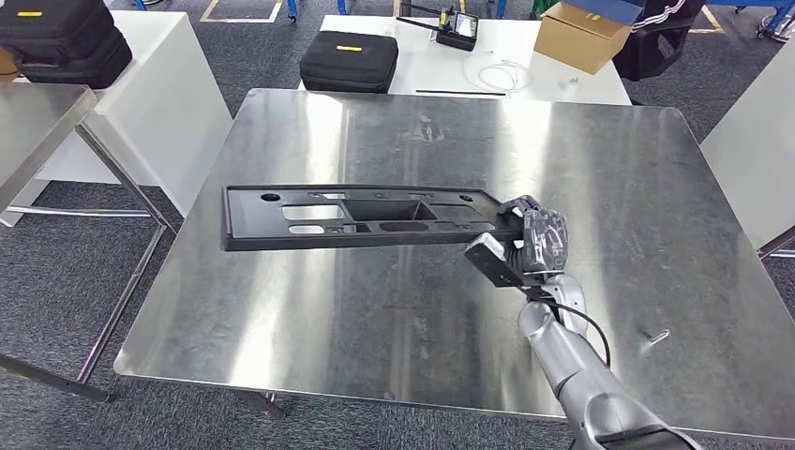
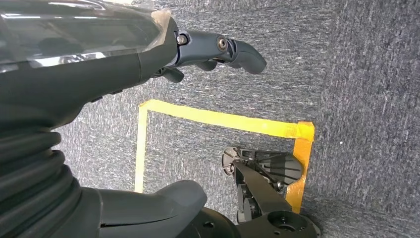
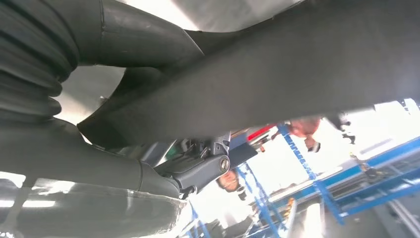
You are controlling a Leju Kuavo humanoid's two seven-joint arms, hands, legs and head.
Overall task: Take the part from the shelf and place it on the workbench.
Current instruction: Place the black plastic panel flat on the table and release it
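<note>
A long black plastic part (image 1: 356, 216) with several cut-outs lies across the steel workbench (image 1: 600, 169). My right hand (image 1: 536, 239) grips its right end, fingers curled over the edge. In the right wrist view the part (image 3: 297, 79) runs as a broad dark bar between the thumb and the fingers (image 3: 198, 171). Whether the part rests flat on the bench or hangs just above it I cannot tell. My left hand (image 2: 148, 54) hangs over grey carpet with its fingers (image 2: 237, 52) spread and nothing in them.
Behind the workbench stands a white table (image 1: 525, 80) with a black case (image 1: 349, 61), a cardboard box (image 1: 581, 36) and a controller (image 1: 457, 30). A second steel table (image 1: 33, 122) stands at the left. Yellow floor tape (image 2: 218, 119) marks the carpet.
</note>
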